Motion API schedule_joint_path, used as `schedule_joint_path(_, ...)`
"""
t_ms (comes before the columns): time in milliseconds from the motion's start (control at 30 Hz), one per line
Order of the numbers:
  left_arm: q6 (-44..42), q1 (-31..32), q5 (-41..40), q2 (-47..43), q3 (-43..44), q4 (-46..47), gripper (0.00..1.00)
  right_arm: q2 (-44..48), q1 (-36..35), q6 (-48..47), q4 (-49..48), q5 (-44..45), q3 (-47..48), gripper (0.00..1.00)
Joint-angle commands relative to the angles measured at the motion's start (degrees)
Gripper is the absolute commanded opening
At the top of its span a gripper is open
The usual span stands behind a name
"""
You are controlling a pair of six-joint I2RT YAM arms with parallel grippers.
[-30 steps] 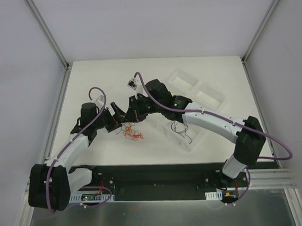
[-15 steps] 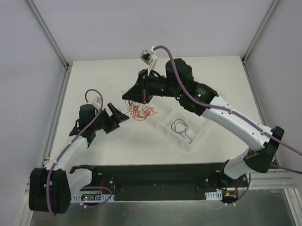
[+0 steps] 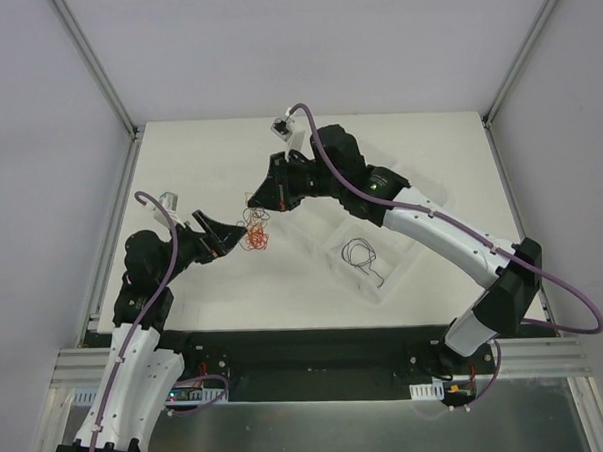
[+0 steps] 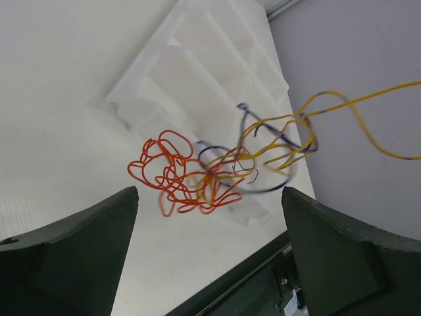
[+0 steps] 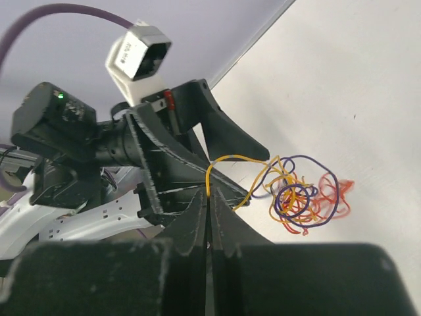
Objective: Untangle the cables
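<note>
right fingers (image 5: 197,217): pressed tight together, no gap shows, pinching the end of one yellow strand (image 5: 227,161)
right gripper (image 5: 208,201): closed on that strand; the strand loops up from the tips and then runs across to the tangle
left fingers (image 4: 72,257): spread wide apart, nothing between the pads, touching no wire
left gripper (image 3: 222,236): open, pointing at the tangle from the left, just beside it
cables (image 4: 191,178): one loose knot of red, yellow and dark purple wire; red curls bunch on one side, yellow and purple loops on the other, and yellow strands lead away out of the left wrist view
cables position: between the two grippers, left of table centre, framed by the left fingers in the left wrist view; cannot tell whether the knot is clear of the surface or resting on it
gripper relation: right gripper sits beyond and to the right of the knot, left gripper on the near left, the two tips near each other but apart
dark wire (image 3: 360,253): single thin curl lying apart from the knot, inside the near compartment of the tray
tray (image 3: 393,267): white, several compartments, set at an angle right of the knot, partly under the right arm
table (image 3: 284,287): white, flat
</note>
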State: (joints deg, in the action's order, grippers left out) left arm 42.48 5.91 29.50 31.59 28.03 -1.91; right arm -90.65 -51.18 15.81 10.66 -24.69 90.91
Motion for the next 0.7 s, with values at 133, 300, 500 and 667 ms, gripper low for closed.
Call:
schedule_joint_path(133,-0.5,-0.1,-0.1,-1.9,3.6,-0.6,0.93,-1.1,0.8,3.2,-3.4,-2.4,0.4,0.0)
schedule_joint_path(300,-0.7,0.2,1.3,-1.9,4.3,1.7,0.98,-1.8,0.9,5.6,-5.2,-5.1,-0.1,0.0)
schedule_joint_path(500,4.7,0.6,2.9,-0.3,3.6,9.9,0.99,-1.6,0.9,8.6,-8.9,-6.9,-2.2,0.0)
schedule_joint_path(667,6.0,1.1,4.0,2.3,3.2,13.6,0.99,-1.3,0.9,10.8,-10.4,-7.7,-3.1,0.0)
